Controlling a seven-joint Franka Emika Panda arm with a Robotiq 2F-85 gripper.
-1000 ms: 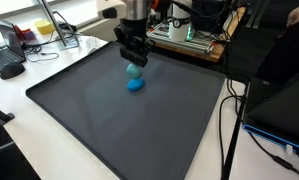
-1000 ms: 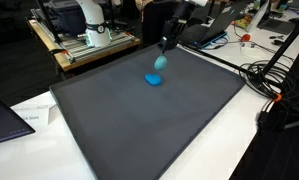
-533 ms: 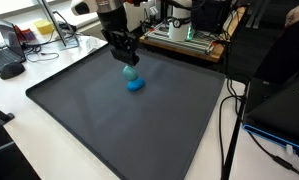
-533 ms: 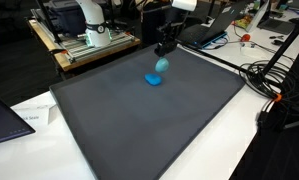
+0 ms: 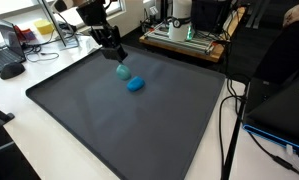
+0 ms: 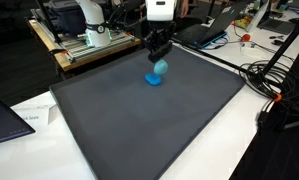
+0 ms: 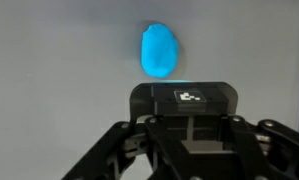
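While the jaws pinch narrow on a pale teal rounded lump [image 5: 122,71], we see a blue oval blob [image 5: 136,84] just beside it, lower, on the dark mat [image 5: 99,120].

White desk [image 5: 9,95] carries a large dark grey mat [image 5: 119,125]. One blue lump [image 5: 136,84] lies on the mat, toward 12 o'clock from its centre. Paper sheet [image 6: 29,118] on the desk at the mat's 9 o'clock.

Dark mat [image 5: 139,130] on white table [image 5: 49,140], cluttered benches [image 6: 84,50] behind, probably lab
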